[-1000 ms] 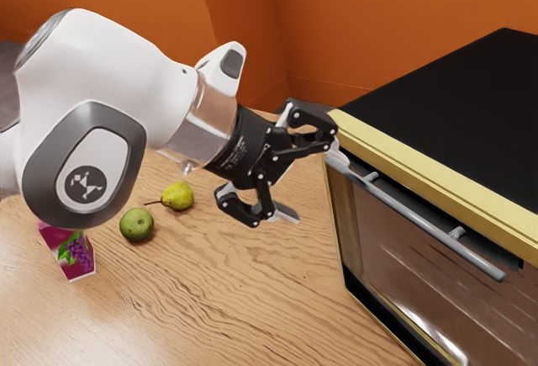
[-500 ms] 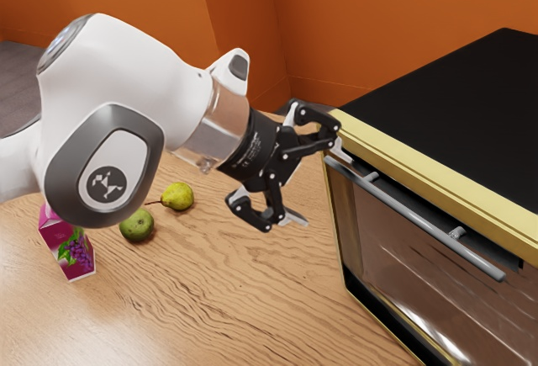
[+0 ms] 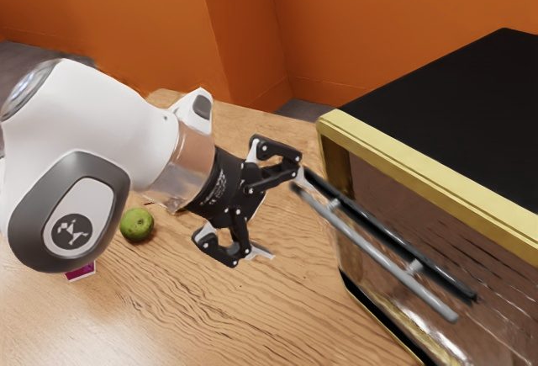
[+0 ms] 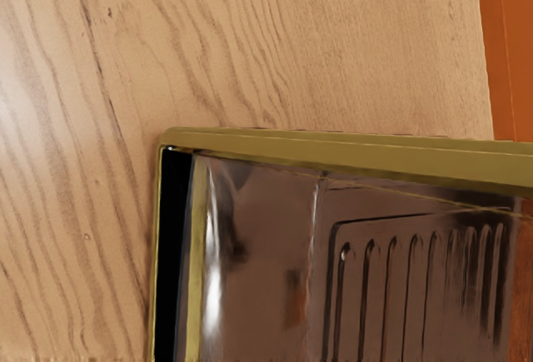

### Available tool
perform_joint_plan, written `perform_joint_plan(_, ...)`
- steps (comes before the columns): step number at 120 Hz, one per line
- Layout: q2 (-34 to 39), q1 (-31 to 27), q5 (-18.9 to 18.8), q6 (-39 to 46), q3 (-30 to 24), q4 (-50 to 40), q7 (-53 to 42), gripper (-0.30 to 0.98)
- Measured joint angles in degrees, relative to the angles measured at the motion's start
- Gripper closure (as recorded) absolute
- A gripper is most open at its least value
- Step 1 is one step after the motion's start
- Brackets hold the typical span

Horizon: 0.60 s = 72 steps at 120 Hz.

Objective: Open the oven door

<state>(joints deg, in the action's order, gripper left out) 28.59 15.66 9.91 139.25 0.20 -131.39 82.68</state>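
One robot arm [image 3: 139, 135] with one gripper [image 3: 287, 215] and its two fingers [image 3: 262, 253] share one wooden table [image 3: 269, 315] with one oven [image 3: 454, 97], which has one door [image 3: 388, 233] and one bar handle [image 3: 370, 250] on two posts [image 3: 414, 265], alongside one green fruit [image 3: 136, 225] and one magenta box [image 3: 81, 272], mostly hidden.

Room's looking bright, w/ warm, soft light. In the ext. view, the orange wall [image 3: 403, 29] is glowing, its face nr 12 o'clock going a shade darker. Pale glare is washing over the table [image 3: 252, 315] at approx 8 o'clock; the white arm [image 3: 126, 118] is catching light up top. The oven [image 3: 454, 88] is keeping a dark, flat-looking top toward 2 o'clock, w/ broken glints shining low on its front nr 5. In the wrist view, a white streak's flaring on the oven's shiny surface, and a milky sheen's spreading over the wood.
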Motion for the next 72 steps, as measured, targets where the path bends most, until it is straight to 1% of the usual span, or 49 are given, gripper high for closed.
perform_joint_plan(10, 5.4, -5.6, 2.8, 1.0, -6.4, -5.4, 0.5, 0.0)
perform_joint_plan(18, 11.5, -12.2, 6.1, 1.6, -13.7, -9.7, 0.7, 0.0)
perform_joint_plan(22, 15.5, -15.3, 8.3, 1.8, -16.7, -12.6, 0.5, 0.0)
perform_joint_plan(29, 25.6, -20.5, 14.2, 1.8, -20.9, -19.2, -0.2, 0.0)
perform_joint_plan(36, 35.5, -25.2, 19.1, 0.3, -24.9, -22.6, -1.0, 0.0)
perform_joint_plan(42, 39.3, -27.8, 21.8, -1.3, -27.1, -22.9, -2.2, 0.0)
perform_joint_plan(44, 39.0, -28.3, 21.7, -2.1, -27.3, -21.5, -2.9, 0.0)
perform_joint_plan(46, 37.3, -29.1, 20.4, -3.4, -26.5, -18.5, -3.7, 0.0)
perform_joint_plan(53, 24.2, -28.5, 10.9, -13.1, -20.8, 2.3, -7.1, 0.01)
perform_joint_plan(55, 19.9, -26.9, 8.7, -16.4, -18.7, 7.3, -8.0, 0.01)
perform_joint_plan(61, 7.3, -19.0, 3.7, -24.9, -8.3, 20.2, -10.4, 0.0)
perform_joint_plan(66, 0.4, -15.1, 0.9, -30.5, -2.8, 24.7, -12.4, 0.0)
perform_joint_plan(72, -3.7, -13.1, -1.5, -35.5, 0.0, 24.9, -14.5, 0.0)
